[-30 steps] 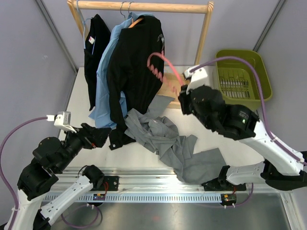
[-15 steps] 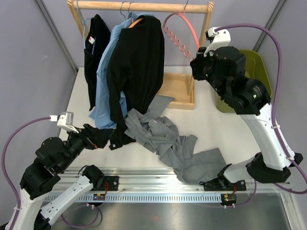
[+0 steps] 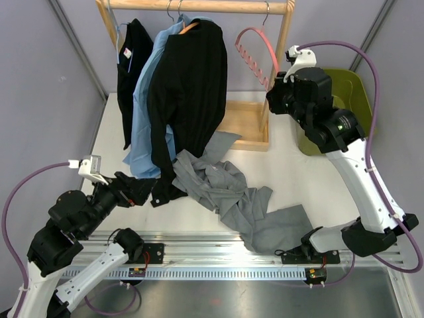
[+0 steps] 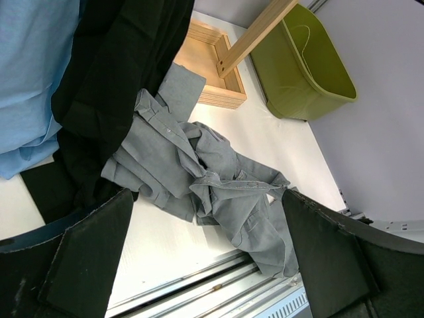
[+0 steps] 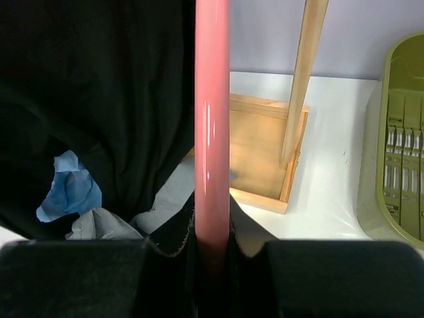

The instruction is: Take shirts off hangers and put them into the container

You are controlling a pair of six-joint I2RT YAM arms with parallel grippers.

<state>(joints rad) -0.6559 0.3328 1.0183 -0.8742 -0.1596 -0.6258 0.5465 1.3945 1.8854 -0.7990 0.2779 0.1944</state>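
Right pincer: pinched the lower end of the pink hanger, raised high beside the rack's right post.
Pink hanger: carried no cloth; its metal hook was up at the rail close to that post, though whether it rested on the rail could not be told.
Left pincer: spread wide and holding nothing, high over the near left part of the desk, just beside the hem of the front black shirt.
Grey shirt: off any hanger, crumpled on the desk, stretching from under the front black shirt toward the near edge.
Front black shirt: hung from the rail on an orange hanger.
Blue shirt: hung just left of it, touching it.
Second black shirt: hung farthest left.
Container: stood on the far right of the desk, partly hidden by the right arm from above.
Tray: wooden, at the rack's foot, between the hanging shirts and the container.
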